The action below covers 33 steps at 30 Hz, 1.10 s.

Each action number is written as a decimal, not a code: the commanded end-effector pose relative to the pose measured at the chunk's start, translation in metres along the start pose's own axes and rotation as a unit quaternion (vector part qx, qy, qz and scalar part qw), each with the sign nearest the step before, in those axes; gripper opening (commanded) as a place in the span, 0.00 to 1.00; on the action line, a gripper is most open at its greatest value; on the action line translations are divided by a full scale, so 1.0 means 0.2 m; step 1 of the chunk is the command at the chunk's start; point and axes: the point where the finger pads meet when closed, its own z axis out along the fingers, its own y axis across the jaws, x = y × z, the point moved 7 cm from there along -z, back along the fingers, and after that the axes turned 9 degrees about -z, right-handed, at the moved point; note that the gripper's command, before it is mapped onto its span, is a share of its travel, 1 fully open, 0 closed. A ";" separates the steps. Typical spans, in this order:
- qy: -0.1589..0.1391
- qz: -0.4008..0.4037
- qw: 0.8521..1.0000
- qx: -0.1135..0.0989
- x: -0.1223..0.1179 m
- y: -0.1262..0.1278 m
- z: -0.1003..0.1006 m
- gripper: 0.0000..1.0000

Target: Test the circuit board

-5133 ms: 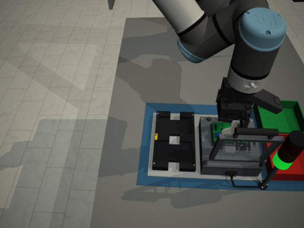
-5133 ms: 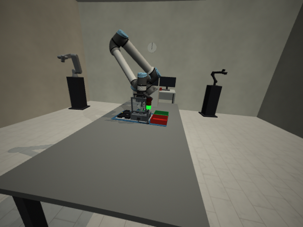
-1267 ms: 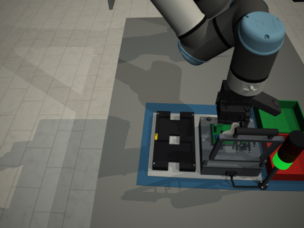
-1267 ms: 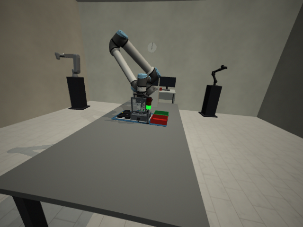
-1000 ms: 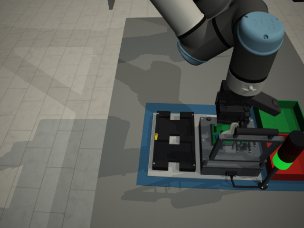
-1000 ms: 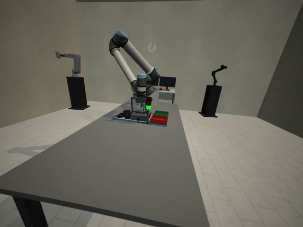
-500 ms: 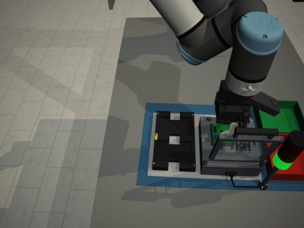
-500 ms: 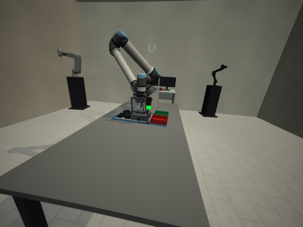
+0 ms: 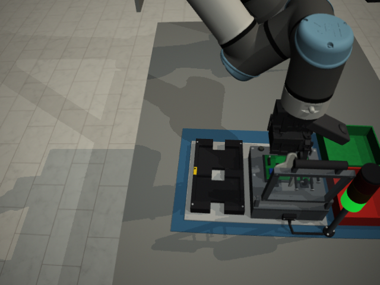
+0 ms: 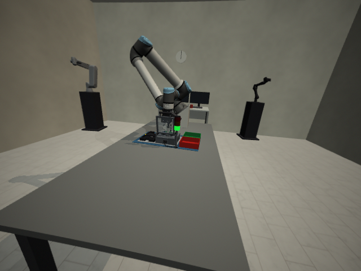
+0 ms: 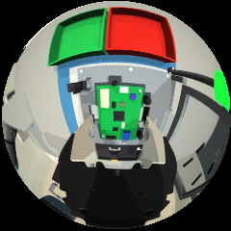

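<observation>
I see the flat green circuit board (image 11: 118,112) lying in the grey box-shaped tester (image 9: 256,184), lid raised. My tool (image 11: 117,126) hangs over it, part-open and empty. The board looks light, stiff and fragile; I'd pinch its bare long edges.

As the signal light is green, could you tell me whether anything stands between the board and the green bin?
Nothing visible blocks it. The board lies in the tester between the open gripper's fingers, and the green bin sits just beyond the tester's edge. The raised lid stands close beside that path, so lift before crossing.
</observation>
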 end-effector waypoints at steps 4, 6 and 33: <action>0.000 0.000 1.000 -0.001 0.00 0.00 -0.05 0.59; 0.000 0.000 1.000 -0.001 0.00 0.00 -0.06 0.59; 0.000 0.001 1.000 -0.002 0.00 0.01 -0.26 0.59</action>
